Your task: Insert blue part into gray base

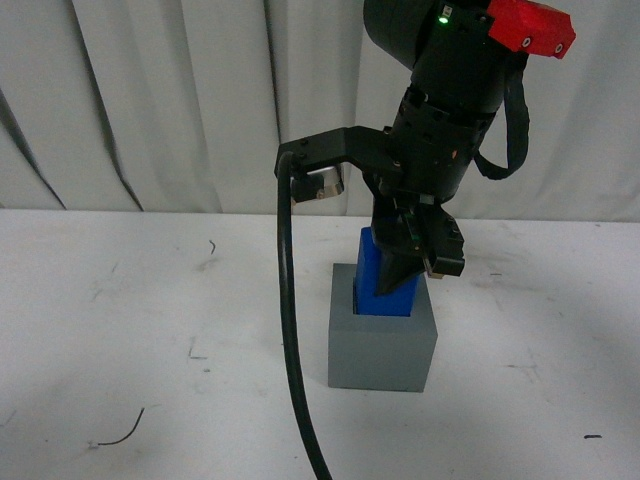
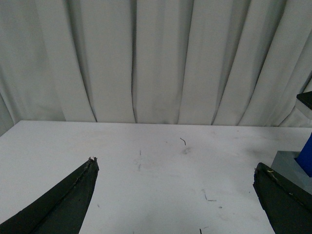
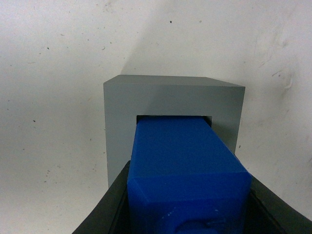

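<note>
Front view: right claw [image 1: 415, 272] tight around blue part [image 1: 370, 270], foot inside gray base [image 1: 380, 350] (left claw [image 2: 175, 165] wide, empty).

All three views share the gray base [image 1: 380, 350] [image 2: 287, 163] [image 3: 170, 97]; right wrist looks closest.

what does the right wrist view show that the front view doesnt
Only the right wrist view: a close-up of the top face of the gray base framing the blue part where it enters. Only the front view: the black cable, the curtain, the red piece on the right arm. Both: the right gripper shut on the blue part, over the white table.
</note>
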You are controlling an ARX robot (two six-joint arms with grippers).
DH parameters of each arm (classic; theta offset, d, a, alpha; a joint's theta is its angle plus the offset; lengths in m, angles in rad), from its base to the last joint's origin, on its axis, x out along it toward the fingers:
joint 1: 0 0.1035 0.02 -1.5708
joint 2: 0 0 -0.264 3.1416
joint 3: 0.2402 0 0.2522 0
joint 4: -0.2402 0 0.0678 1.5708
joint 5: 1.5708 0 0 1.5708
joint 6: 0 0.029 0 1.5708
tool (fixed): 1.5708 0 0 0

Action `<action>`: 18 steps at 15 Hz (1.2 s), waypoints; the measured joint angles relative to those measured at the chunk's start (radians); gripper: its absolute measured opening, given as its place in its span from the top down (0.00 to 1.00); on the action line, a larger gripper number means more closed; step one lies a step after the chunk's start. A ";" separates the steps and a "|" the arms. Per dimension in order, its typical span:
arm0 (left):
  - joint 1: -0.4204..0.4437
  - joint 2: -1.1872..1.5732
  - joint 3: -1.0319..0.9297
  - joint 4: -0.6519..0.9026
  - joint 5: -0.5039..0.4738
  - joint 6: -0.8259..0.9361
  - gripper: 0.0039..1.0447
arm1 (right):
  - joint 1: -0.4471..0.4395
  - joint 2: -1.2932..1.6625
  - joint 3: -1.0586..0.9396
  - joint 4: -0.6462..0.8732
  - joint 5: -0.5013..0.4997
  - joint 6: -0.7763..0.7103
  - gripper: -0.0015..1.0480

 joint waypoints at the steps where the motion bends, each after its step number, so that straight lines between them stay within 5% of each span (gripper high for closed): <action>1: 0.000 0.000 0.000 0.000 0.000 0.000 0.06 | 0.000 0.000 -0.006 0.007 0.000 0.000 0.55; 2: 0.000 0.000 0.000 0.000 0.000 0.000 0.06 | 0.000 0.000 -0.023 0.021 0.000 -0.002 0.55; 7: 0.000 0.000 0.000 0.000 0.000 0.000 0.06 | 0.000 -0.007 -0.042 0.037 -0.016 -0.002 0.04; 14: 0.000 0.000 0.000 0.000 0.000 0.000 0.06 | -0.037 -0.137 -0.098 0.141 -0.109 0.003 0.06; 18: 0.000 0.000 0.000 0.000 0.000 0.000 0.06 | -0.078 -0.343 -0.278 0.388 -0.253 0.027 0.06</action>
